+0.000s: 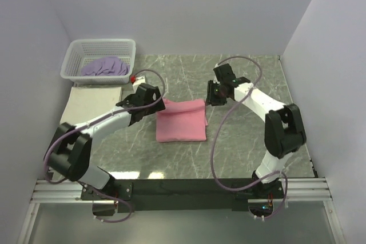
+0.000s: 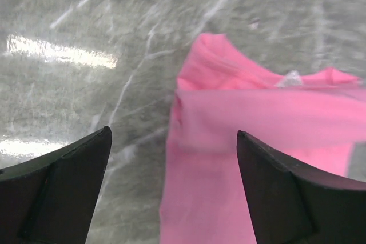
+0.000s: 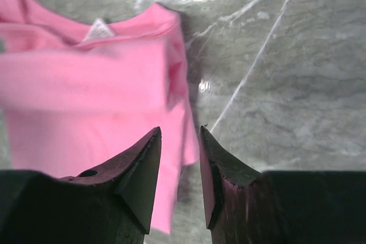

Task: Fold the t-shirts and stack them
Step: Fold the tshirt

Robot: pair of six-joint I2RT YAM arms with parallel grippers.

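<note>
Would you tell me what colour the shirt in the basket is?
The shirt is lavender; the top external view shows it best.

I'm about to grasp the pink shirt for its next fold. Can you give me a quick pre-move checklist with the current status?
1. Pink fabric t-shirt lies flat and partly folded mid-table: ok.
2. Left tool is open and empty over the shirt's left edge: ok.
3. Right tool is empty at the right edge, but its jaws are only narrowly apart, so widen them first: not ok.
4. Flat cream board lies left of the work area, apart from both arms: ok.
5. Lavender t-shirt is crumpled in the white plastic lattice basket, not yet folded: not ok.
6. Tool height above the cloth: cannot tell.
</note>
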